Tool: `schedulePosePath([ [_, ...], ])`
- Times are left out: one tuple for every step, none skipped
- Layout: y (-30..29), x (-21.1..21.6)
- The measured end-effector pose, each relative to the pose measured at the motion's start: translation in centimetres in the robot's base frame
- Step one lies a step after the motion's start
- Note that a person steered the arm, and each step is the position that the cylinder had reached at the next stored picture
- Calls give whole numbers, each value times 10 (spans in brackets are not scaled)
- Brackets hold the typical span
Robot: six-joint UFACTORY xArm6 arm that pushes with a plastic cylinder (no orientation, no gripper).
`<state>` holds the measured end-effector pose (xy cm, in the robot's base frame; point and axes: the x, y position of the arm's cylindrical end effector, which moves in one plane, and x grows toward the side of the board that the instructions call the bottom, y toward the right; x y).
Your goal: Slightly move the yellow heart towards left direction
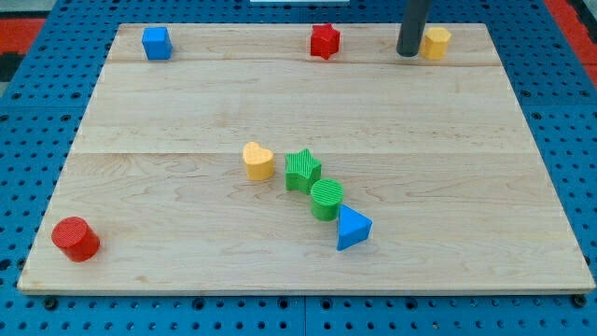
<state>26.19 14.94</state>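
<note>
The yellow heart lies near the middle of the wooden board, just left of the green star. My tip is at the view's top, far above and to the right of the heart, right beside a yellow block that sits on its right.
A green cylinder and a blue triangle trail down-right from the green star. A red star and a blue cube sit along the top edge. A red cylinder stands at the bottom left corner.
</note>
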Motion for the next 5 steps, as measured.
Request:
schedulePosePath([
  [-15,21],
  [-42,62],
  [-45,83],
  [-59,101],
  [-127,102],
])
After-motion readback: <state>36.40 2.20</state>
